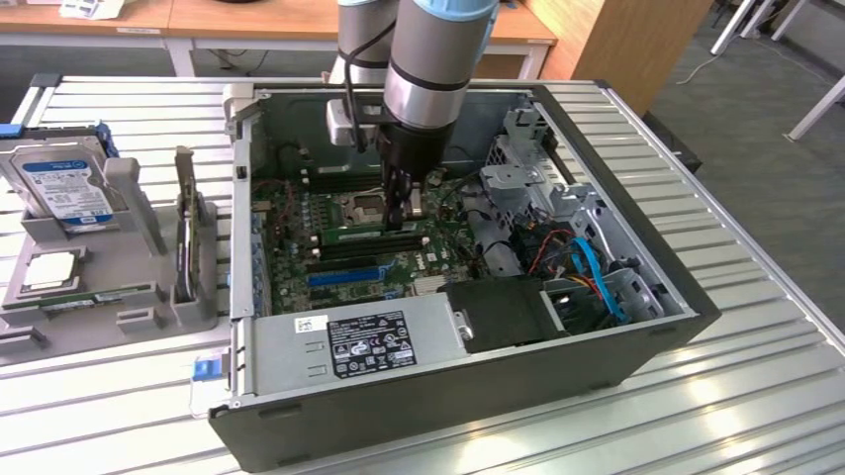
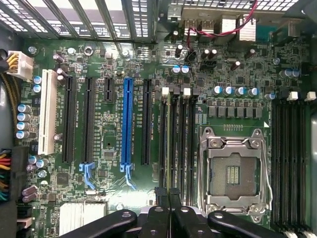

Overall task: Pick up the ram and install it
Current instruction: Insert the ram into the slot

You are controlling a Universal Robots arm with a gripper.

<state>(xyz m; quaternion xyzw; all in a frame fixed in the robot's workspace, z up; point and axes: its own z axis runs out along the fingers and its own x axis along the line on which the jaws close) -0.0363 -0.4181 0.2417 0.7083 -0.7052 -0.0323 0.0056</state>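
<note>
1. Tool (image 1: 404,208) is down inside the open computer case (image 1: 396,421), over the motherboard, just beside the CPU socket (image 1: 366,206).
2. Tool state: fingers closed together, nothing visibly clamped between them. In the wrist view the closed tips (image 2: 169,198) sit at the end of the bank of black memory slots (image 2: 177,144) next to the CPU socket (image 2: 233,173).
3. The ram (image 1: 374,236) stands on edge along a memory slot, running from under the tool toward the exterior view's left.
4. Tool tips are right at the ram's end nearest the exterior view's right; can't tell if they touch it.
5. Power supply (image 1: 356,341) sits at the near side of the case.
6. Blue-labelled hard drive (image 1: 59,188) stands in a grey holder on the table (image 1: 753,396), well apart from the case on the exterior view's left.
</note>
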